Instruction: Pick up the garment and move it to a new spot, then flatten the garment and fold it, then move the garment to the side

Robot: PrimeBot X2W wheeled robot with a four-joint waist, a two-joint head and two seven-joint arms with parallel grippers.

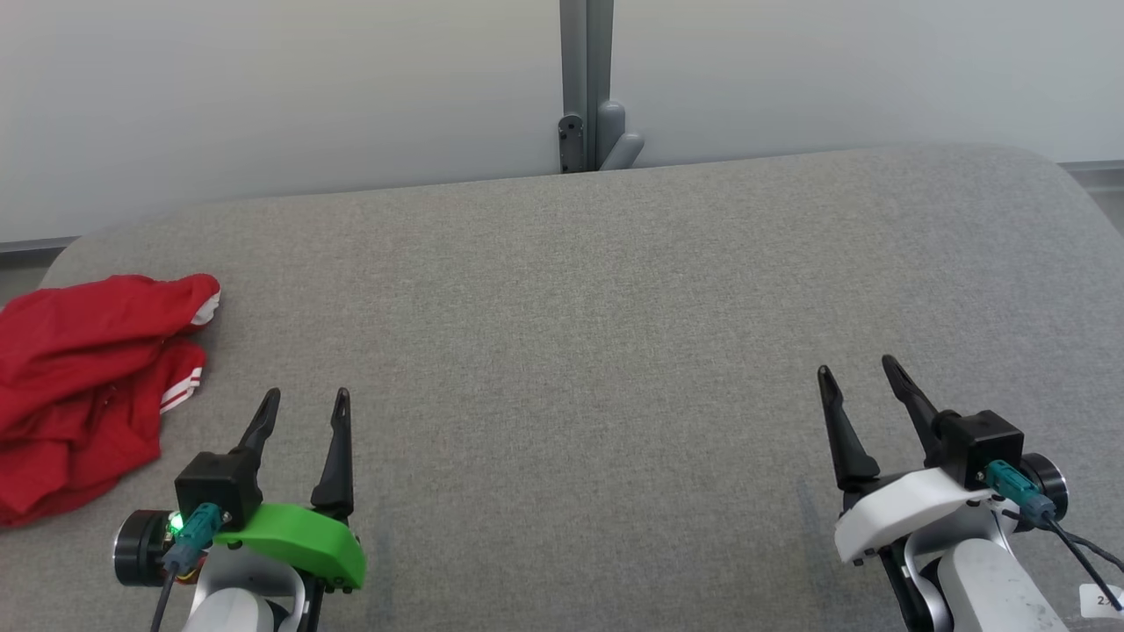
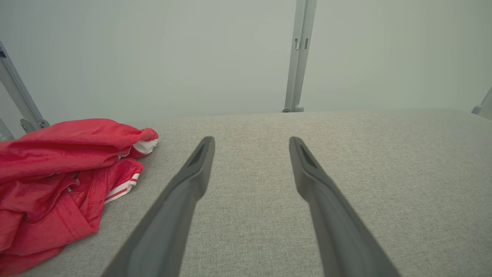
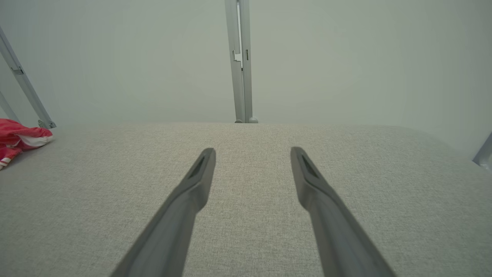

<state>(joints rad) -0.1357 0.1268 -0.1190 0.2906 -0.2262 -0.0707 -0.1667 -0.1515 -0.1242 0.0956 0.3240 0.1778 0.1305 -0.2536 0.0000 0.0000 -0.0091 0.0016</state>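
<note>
The garment is a red piece of clothing with white-striped cuffs, lying crumpled at the far left edge of the grey padded table. In the left wrist view the garment bunches up at the left, clear of the fingers. My left gripper hovers open just right of it, nothing between its fingers. My right gripper stands open over the right side of the table, far from the cloth. A corner of the garment shows at the left edge of the right wrist view, beyond the open right gripper.
A pale wall with a grey upright post and its bracket stands behind the table's far edge. Slanted grey frame bars rise behind the garment. The table's corners are rounded, and grey cloth stretches wide between the two grippers.
</note>
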